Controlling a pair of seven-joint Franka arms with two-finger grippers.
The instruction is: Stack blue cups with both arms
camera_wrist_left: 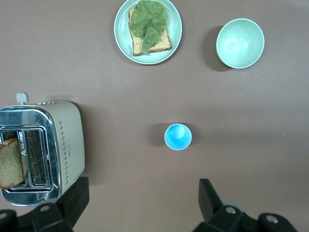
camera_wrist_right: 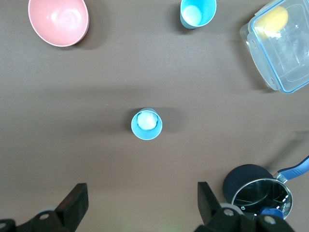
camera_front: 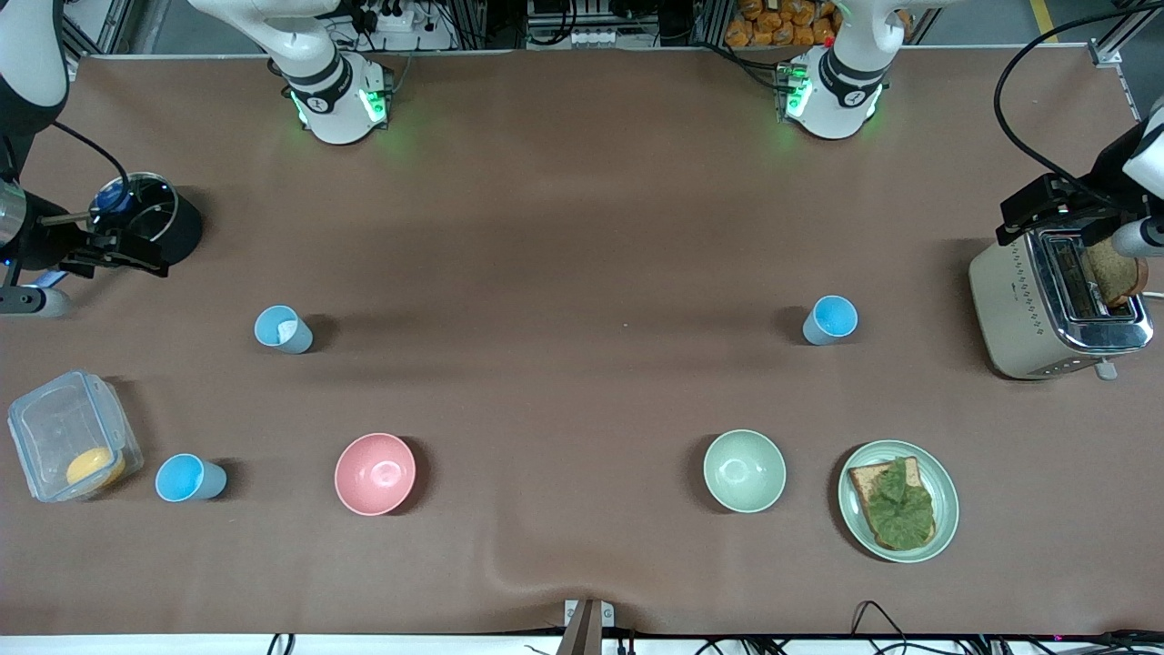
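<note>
Brown tabletop (camera_front: 582,227) stretches between the two white arms, and both of them wait high above it, each looking straight down. The right gripper (camera_wrist_right: 141,208) has its two dark fingers spread wide with nothing between them. Below it, just ahead of those fingers, the pale-inside blue cup (camera_wrist_right: 147,124) stands upright on its own. Farther out from that gripper a second blue cup (camera_wrist_right: 198,13) stands upright beside a clear lidded container (camera_wrist_right: 277,48) with something yellow inside. The pink bowl (camera_wrist_right: 59,20) sits well apart from both cups. Close beside the gripper is a dark pot (camera_wrist_right: 260,193) with a blue handle. The left gripper (camera_wrist_left: 142,208) is likewise spread wide and empty. Below and just ahead of it the bright-inside blue cup (camera_wrist_left: 177,137) stands upright, clear of everything else. Farther out from this gripper sits the pale green bowl (camera_wrist_left: 240,42). Next to that bowl is a green plate (camera_wrist_left: 120,29) carrying a slice of bread (camera_wrist_left: 164,43) topped with a lettuce leaf. A cream and chrome toaster (camera_wrist_left: 70,145) stands near this gripper, with a brown slice poking out of one slot. All three cups are separate, none set inside another, and neither gripper touches any of them.
</note>
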